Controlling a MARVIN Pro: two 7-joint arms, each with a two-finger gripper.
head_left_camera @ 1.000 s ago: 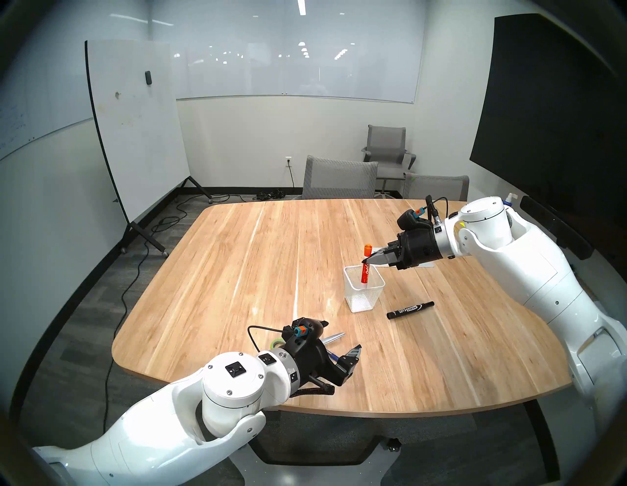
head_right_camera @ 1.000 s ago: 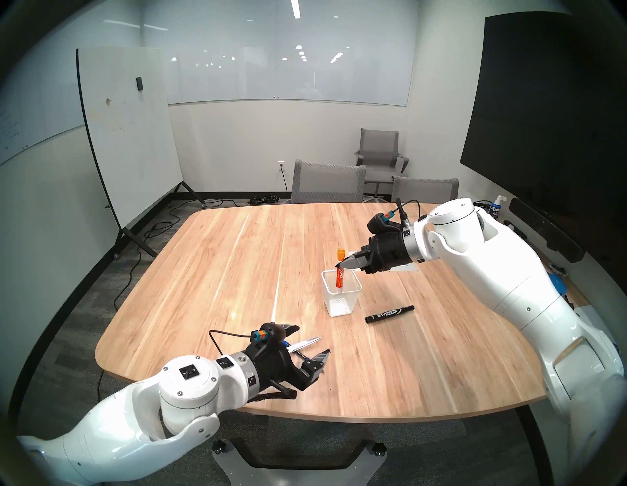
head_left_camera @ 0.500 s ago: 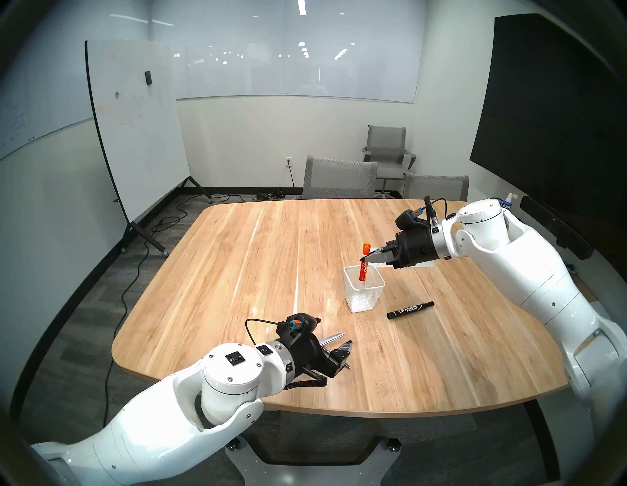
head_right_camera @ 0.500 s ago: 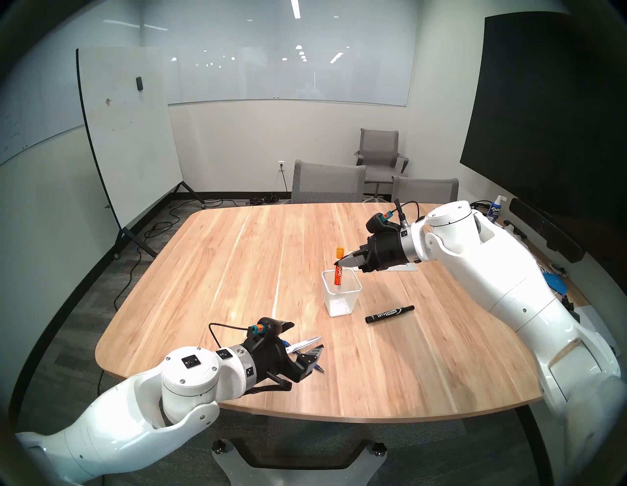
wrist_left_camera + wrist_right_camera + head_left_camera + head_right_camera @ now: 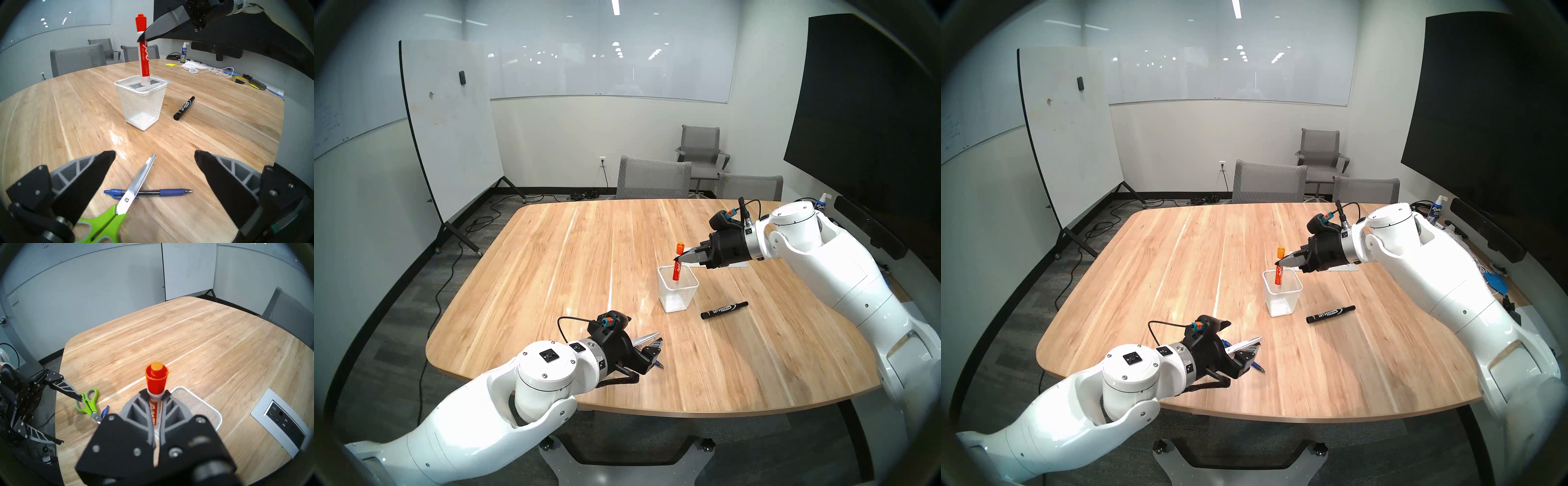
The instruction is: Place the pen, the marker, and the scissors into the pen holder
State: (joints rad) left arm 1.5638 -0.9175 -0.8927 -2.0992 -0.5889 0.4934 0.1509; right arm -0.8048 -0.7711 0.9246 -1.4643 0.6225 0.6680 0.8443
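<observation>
The right gripper [image 5: 677, 262] is clamped on a red Expo dry-erase marker [image 5: 143, 50] just below its cap, holding it nearly upright with its lower end inside the mouth of the white wire-mesh pen holder [image 5: 141, 103]. Whether the marker's foot reaches the cup's floor is hard to judge through the mesh. The pen holder stands on the wooden table [image 5: 551, 271], right of its middle. Just beside the cup, toward the table's right edge, a black Marks-A-Lot marker [image 5: 724, 310] lies flat, apart from the cup.

Near the table's front edge, left of centre, the left gripper [image 5: 155, 157] hangs low with its fingers spread wide and nothing between them. Under it lie the scissors [image 5: 136, 185], lime-green and grey handles toward the robot, blades closed and pointing toward the pen holder. The blades lie across the blue pen [image 5: 169, 192], which rests flat on the wood, its silver tip toward the table's right edge.
</observation>
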